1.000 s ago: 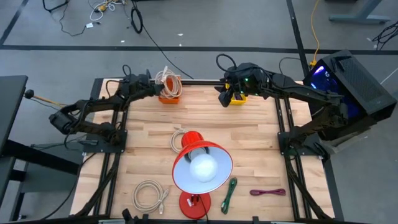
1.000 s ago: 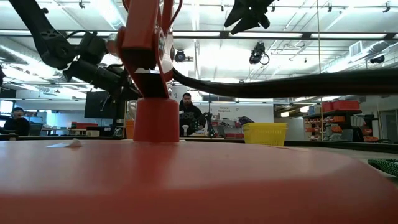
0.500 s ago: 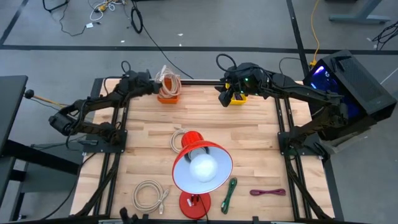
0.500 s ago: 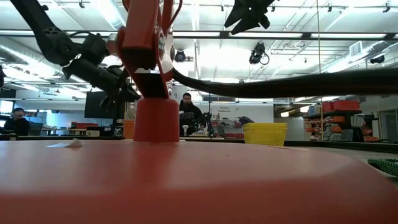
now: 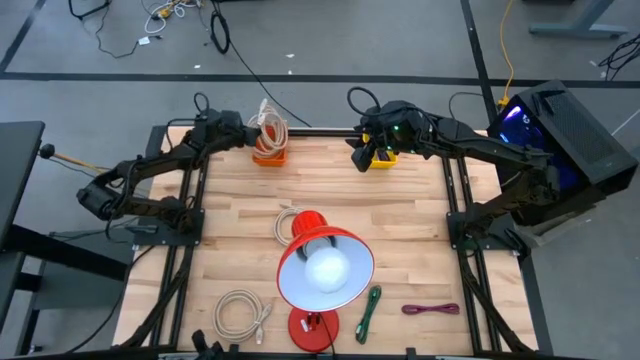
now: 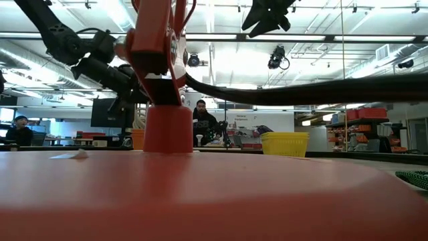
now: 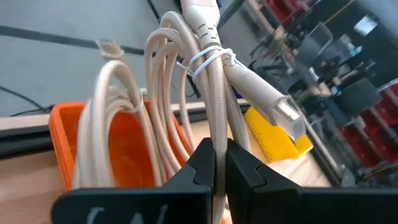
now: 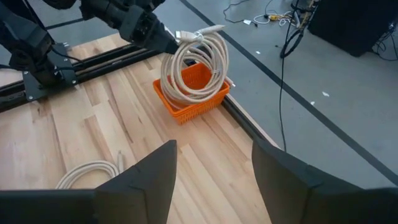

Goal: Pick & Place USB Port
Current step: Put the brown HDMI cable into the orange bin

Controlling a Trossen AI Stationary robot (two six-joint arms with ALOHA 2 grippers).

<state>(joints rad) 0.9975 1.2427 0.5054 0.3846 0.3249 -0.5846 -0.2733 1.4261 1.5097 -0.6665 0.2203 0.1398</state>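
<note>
A beige USB cable (image 5: 270, 127), coiled and tied with a white band, stands upright over the orange basket (image 5: 271, 156) at the table's far edge. Its lower loops hang inside the basket (image 8: 194, 93), and its metal plug (image 7: 290, 118) sticks out at the top. My left gripper (image 5: 247, 135) is shut on the coil from the table's left side. My right gripper (image 5: 360, 158) hangs open beside the yellow basket (image 5: 386, 157) with nothing between its fingers (image 8: 155, 180). My left gripper pinches one strand of the coil (image 7: 217, 146) between its two fingers, below the white tie band. It comes nearly level from the table's left, tipped slightly down. The coil stands upright in the hold with its lower loops in the orange basket; whether they touch the bottom I cannot tell.
A red desk lamp (image 5: 325, 270) stands mid-table, its base filling the low view. Another beige cable (image 5: 287, 222) lies beside it and a third coil (image 5: 240, 315) lies near the front left. A green cable (image 5: 368, 312) and a purple cable (image 5: 430, 309) lie front right.
My left gripper has risen a little and drawn slightly toward the table's far left, still shut on the coil, which has come up with it over the orange basket.
</note>
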